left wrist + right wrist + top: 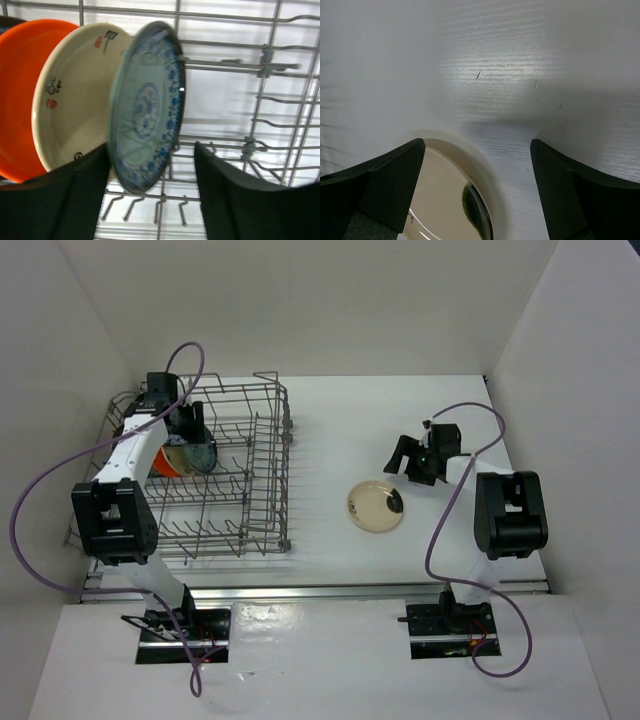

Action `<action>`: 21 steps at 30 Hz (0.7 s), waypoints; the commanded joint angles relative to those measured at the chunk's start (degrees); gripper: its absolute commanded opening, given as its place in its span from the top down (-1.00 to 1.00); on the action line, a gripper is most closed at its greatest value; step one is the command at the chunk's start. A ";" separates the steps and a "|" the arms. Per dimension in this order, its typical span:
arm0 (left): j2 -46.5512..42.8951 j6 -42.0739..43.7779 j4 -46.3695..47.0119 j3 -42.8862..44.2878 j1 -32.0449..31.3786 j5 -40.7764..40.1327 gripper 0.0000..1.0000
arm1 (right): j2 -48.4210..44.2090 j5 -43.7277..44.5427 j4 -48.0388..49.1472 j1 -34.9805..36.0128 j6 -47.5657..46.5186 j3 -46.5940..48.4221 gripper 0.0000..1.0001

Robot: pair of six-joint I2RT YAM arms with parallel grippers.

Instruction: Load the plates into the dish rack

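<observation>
The grey wire dish rack (284,455) stands at the left. My left gripper (192,432) reaches down into its far left part and is open. In the left wrist view, four plates stand on edge in the tines: a dark plate, a bright orange plate (15,100), a beige plate (75,95) with small marks, and a blue-and-white plate (147,105). The blue-and-white plate's lower rim sits between my open left fingers (55,200), close to the left one. A beige plate (376,507) lies flat on the table. My right gripper (415,458) hovers open just beyond it, and the plate (445,200) shows below the jaws.
Rack wires (280,65) and upright tines surround the left gripper. The rack's right and front rows hold no plates. White walls enclose the table on three sides. A purple cable loops from each arm.
</observation>
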 commanded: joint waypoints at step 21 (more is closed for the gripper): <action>-14.25 -0.12 4.02 20.35 -17.14 6.88 -0.98 | -16.12 -3.01 -5.22 -0.31 2.79 -14.10 -0.38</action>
